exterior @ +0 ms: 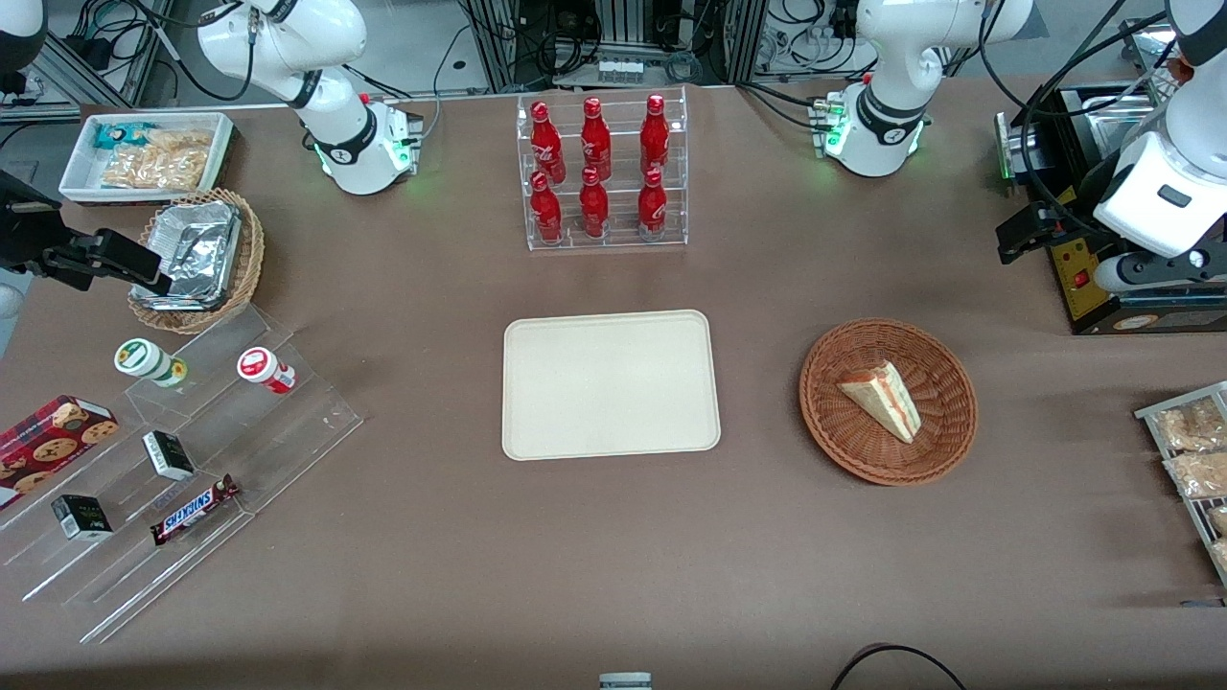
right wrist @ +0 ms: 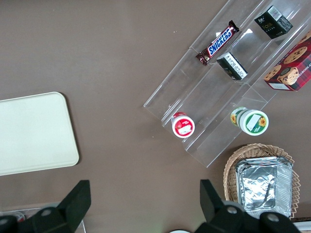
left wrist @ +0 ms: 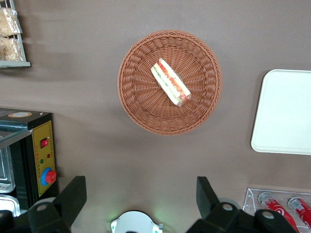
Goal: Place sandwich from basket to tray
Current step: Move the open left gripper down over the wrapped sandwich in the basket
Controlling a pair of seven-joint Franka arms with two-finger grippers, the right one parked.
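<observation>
The sandwich (exterior: pixel 882 398), a pale bread wedge with red and green filling, lies in the reddish-brown wicker basket (exterior: pixel 832 436) toward the working arm's end of the table. The cream tray (exterior: pixel 610 383) lies flat beside the basket at mid-table, with nothing on it. My left gripper (exterior: pixel 1018 240) hangs high above the table, farther from the front camera than the basket, and is open and empty. In the left wrist view the sandwich (left wrist: pixel 170 82) sits in the basket (left wrist: pixel 130 97) well clear of the gripper (left wrist: pixel 140 194), with the tray's corner (left wrist: pixel 284 111) beside the basket.
A clear rack of red bottles (exterior: pixel 602 172) stands farther from the camera than the tray. A black box with a yellow panel (exterior: pixel 1083 278) stands by the gripper. A wire rack of bagged snacks (exterior: pixel 1189 450) lies at the working arm's end. A stepped acrylic shelf (exterior: pixel 192 450) and a foil-lined basket (exterior: pixel 196 259) are at the parked arm's end.
</observation>
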